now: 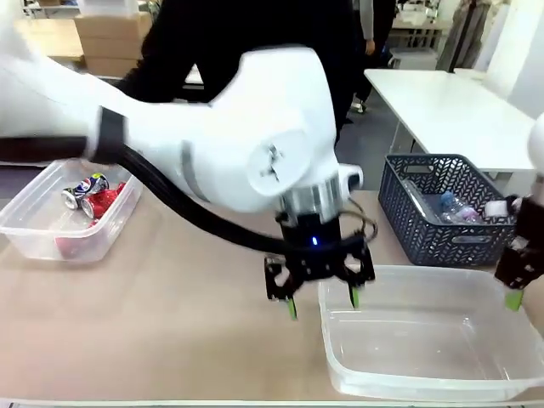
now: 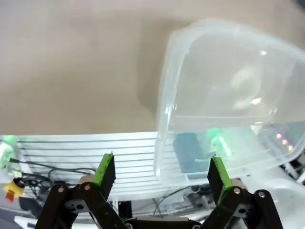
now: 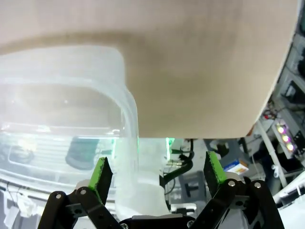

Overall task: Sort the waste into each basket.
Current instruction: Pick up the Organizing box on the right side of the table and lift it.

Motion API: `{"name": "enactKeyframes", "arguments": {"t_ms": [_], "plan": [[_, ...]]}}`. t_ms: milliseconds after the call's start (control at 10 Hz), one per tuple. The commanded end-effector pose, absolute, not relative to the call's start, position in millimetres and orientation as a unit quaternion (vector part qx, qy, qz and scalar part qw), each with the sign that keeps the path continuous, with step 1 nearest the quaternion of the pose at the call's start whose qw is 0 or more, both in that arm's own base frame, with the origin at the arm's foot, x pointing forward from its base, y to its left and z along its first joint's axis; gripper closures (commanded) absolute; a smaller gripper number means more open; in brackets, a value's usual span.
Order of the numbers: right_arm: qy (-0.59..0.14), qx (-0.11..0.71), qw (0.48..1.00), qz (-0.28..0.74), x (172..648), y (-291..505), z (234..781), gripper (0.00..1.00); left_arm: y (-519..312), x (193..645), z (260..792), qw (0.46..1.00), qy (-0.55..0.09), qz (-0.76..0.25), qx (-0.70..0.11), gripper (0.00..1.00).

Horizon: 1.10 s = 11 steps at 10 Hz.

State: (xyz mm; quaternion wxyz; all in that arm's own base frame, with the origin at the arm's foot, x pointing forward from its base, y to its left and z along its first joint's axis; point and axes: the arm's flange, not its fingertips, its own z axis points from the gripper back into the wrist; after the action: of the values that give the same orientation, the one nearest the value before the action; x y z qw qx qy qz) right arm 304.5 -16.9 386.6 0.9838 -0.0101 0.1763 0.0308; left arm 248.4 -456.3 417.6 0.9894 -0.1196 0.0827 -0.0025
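"As we start at the near edge of the worktop (image 1: 170, 340), what do we meet first?"

"We meet an empty clear tub (image 1: 425, 340) at the near right, its long axis running left to right across our view. The left pincer (image 1: 323, 302) hangs at the tub's left short end with its jaws spread wide. One finger is outside the rim and the other over the inside, and it grips nothing."

"And at the other end?"

"There we find the right pincer (image 3: 157, 171), also wide open and holding nothing, with the tub's rounded corner showing between its fingers. We cannot tell whether either pincer touches the plastic."

"What do we see farther off?"

"At the far left sits a second clear tub (image 1: 85, 246) with waste in it. A blue-silver can (image 1: 85, 187) lies on its side, long axis roughly left to right, with a red can (image 1: 105, 202) just beside it. At the far right a dark grey basket (image 1: 416, 229) holds clear bottles (image 1: 455, 208) lying down. Beyond the worktop we see a person (image 1: 255, 25) in dark clothes."
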Motion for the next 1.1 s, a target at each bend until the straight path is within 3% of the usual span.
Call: {"name": "enactKeyframes", "arguments": {"t_ms": [0,200,400,800,900,1000], "plan": [[0.2,0.009,0.978,0.05,299.0,-18.3,358.2,0.0,-481.4,260.8,399.5,0.992,0.097,-0.003,-0.081,0.0],[0.241,-0.007,0.967,0.086,287.3,-16.7,335.2,0.0,-489.3,265.2,384.3,0.991,0.111,-0.002,-0.078,0.0],[0.232,0.014,0.969,0.086,272.8,-23.3,319.2,0.0,-490.3,272.4,373.9,0.993,0.091,0.025,-0.076,0.0],[0.214,0.036,0.974,0.072,269.1,-26.5,316.0,0.0,-490.2,270.9,369.1,0.99,0.117,0.007,-0.075,0.0],[0.216,0.04,0.972,0.077,268.0,-27.4,317.1,0.54,-490.4,270.1,369.4,0.99,0.119,-0.002,-0.071,0.6],[0.218,0.042,0.972,0.077,267.2,-27.7,317.4,0.58,-490.6,269.7,369.0,0.99,0.121,-0.004,-0.068,0.6]]}}
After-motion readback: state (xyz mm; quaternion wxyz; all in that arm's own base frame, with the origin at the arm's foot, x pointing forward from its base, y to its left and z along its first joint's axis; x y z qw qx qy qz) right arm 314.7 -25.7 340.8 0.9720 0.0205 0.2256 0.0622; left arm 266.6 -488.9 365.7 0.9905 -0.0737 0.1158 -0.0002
